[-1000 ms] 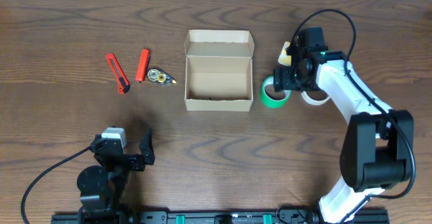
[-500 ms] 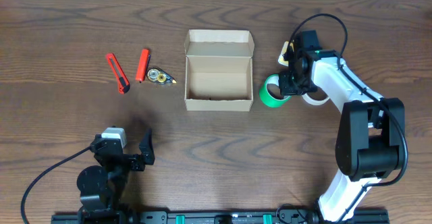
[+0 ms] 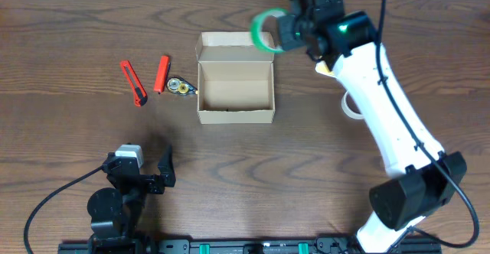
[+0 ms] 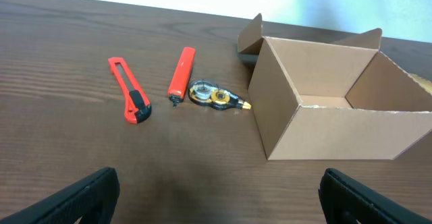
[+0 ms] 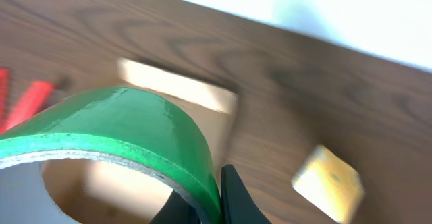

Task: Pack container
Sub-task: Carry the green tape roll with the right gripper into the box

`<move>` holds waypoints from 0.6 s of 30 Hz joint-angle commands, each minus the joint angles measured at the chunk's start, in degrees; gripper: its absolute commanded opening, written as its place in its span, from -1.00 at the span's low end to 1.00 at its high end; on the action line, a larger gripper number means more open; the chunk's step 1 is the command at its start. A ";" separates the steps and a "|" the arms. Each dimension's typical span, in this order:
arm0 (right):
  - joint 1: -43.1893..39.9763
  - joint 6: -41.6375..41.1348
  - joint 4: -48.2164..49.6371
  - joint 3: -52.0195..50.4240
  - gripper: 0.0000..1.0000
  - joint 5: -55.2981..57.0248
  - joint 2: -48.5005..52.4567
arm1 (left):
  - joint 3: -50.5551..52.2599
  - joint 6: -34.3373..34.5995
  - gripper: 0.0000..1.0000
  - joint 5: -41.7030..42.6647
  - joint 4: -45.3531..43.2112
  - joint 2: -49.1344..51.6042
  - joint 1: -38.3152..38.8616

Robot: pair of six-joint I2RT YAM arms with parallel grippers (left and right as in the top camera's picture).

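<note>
Currently the right gripper [image 3: 288,30] is pinched shut on the wall of a green ring-shaped roll of tape [image 3: 264,30]. In the wrist view its fingertips [image 5: 235,200] clamp the roll's rim w/ no gap showing. The roll hangs in the air, tilted, and it's blurred in the overhead view.

Going outward, the roll sits above the back right corner of the small tan-brown cardboard box [image 3: 236,116], i.e. over the right end of its raised flap lid [image 3: 233,46], not over the open cavity. That's the relation we care about. From the gripper, the cavity's middle lies toward the robot's base & a bit to its left. So we judge the coming move calls for a short shift that way, then a lowering or a release. The box's long axis runs left-right across the table. The cavity looks much wider than the roll, so prob. either orientation fits. The inside looks empty as far as we can tell.

The right arm is plainly the nearer one. The left gripper [image 3: 142,168] sits well apart near the table's front edge, jaws wide, holding nothing.

Other bits:
- Left of the box lie a red box cutter [image 3: 133,83], an orange-red slim cutter [image 3: 161,73] & a small correction-tape dispenser [image 3: 181,87], the dispenser just beside the box's left wall.
- A white tape roll [image 3: 351,107] lies to the right, partly hidden under the arm.
</note>
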State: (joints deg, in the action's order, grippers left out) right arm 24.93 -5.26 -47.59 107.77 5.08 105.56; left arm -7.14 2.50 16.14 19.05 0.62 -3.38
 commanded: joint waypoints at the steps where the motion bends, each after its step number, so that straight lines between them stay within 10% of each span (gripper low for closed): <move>1: 4.02 -3.39 0.50 -0.11 -0.98 1.60 2.19 | 1.25 -0.83 0.91 0.20 0.17 -0.37 -0.37; 18: 14.56 -13.31 0.13 -0.11 -0.98 4.66 17.16 | 1.25 -0.83 0.91 0.20 0.17 -0.37 -0.35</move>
State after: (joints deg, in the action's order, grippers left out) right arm 38.35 -14.39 -47.35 107.46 7.11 121.43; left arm -7.14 2.50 16.14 19.05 0.62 -3.38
